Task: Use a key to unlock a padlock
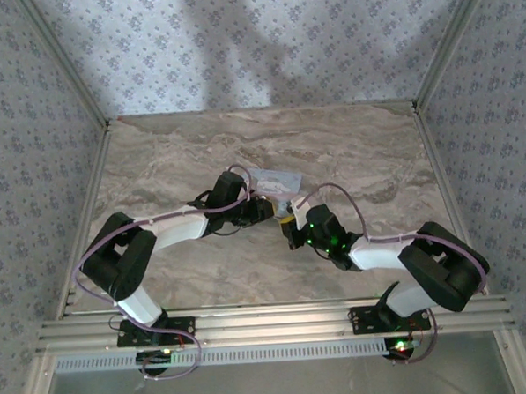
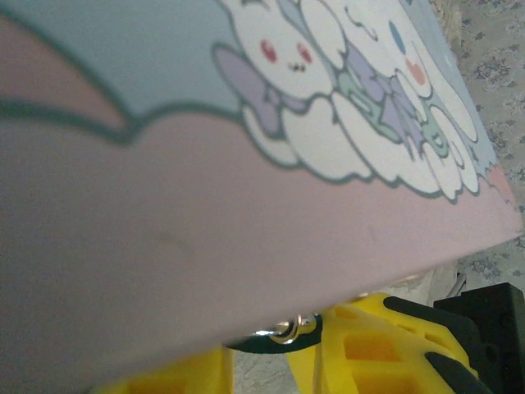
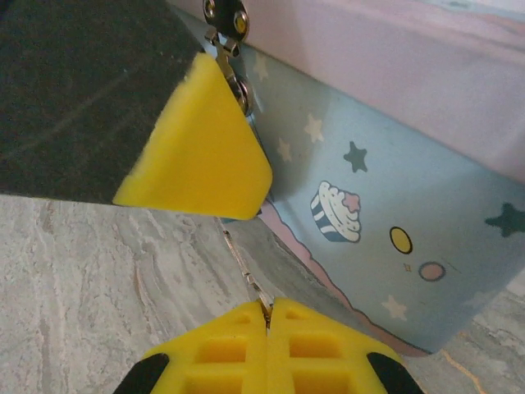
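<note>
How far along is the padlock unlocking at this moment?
Done: right gripper is shut on a thin metal piece, apparently the key. In hand: that piece points toward a yellow finger of the left gripper, beside the clasp of the tin. Left: inserting and turning; the padlock is mostly hidden, so I cannot tell whether it is open.

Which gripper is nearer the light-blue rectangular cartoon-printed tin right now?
Left. The left gripper sits right at the tin, its finger by the metal clasp; the right gripper, shut, sits slightly back from the tin's front wall.
</note>
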